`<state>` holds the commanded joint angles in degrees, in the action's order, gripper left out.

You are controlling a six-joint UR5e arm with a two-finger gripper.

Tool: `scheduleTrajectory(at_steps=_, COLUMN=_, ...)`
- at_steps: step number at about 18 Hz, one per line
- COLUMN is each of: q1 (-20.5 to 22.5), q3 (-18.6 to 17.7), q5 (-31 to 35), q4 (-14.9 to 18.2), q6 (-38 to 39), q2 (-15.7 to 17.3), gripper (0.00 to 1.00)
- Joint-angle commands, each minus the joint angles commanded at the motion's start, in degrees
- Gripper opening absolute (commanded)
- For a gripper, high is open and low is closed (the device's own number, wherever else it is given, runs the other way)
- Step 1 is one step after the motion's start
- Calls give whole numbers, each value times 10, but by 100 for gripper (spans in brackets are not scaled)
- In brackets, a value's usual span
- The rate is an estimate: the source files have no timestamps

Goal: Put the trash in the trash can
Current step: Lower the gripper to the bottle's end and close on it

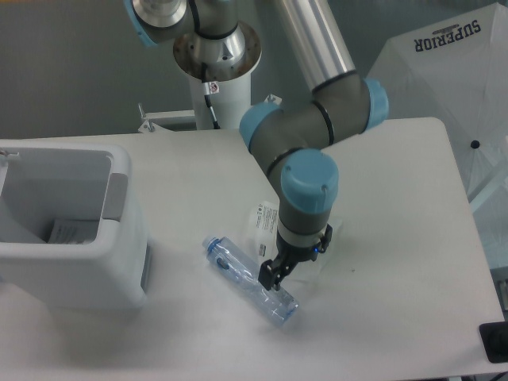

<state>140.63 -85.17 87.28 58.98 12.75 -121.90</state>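
Your pincer (273, 274) is at the clear plastic bottle with a blue cap (250, 280); whether it pinches you cannot tell. The flat whitish pouch (266, 226) lies just behind it, the white boxy bin (75, 266) well off left, presumably awaiting both.

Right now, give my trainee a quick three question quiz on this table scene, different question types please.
1. True or false: the bottle lies on its side on the table.
2. Which is nearest the claw? A) the bin B) the bottle C) the table's far edge
3. Fill in: the pouch lies partly under the ____.

Key: 1 true. 2 B. 3 arm.
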Motion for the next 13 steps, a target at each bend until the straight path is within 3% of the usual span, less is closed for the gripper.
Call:
scheduleTrajectory(at_steps=3, q1=-3, q3=18, q5=-1, q4=-6, q6=-6, q2=-11, gripper=100)
scheduleTrajectory(at_steps=13, q1=-15, q3=31, q5=-4, q4=-26, q6=-19, q2=-49, gripper=100)
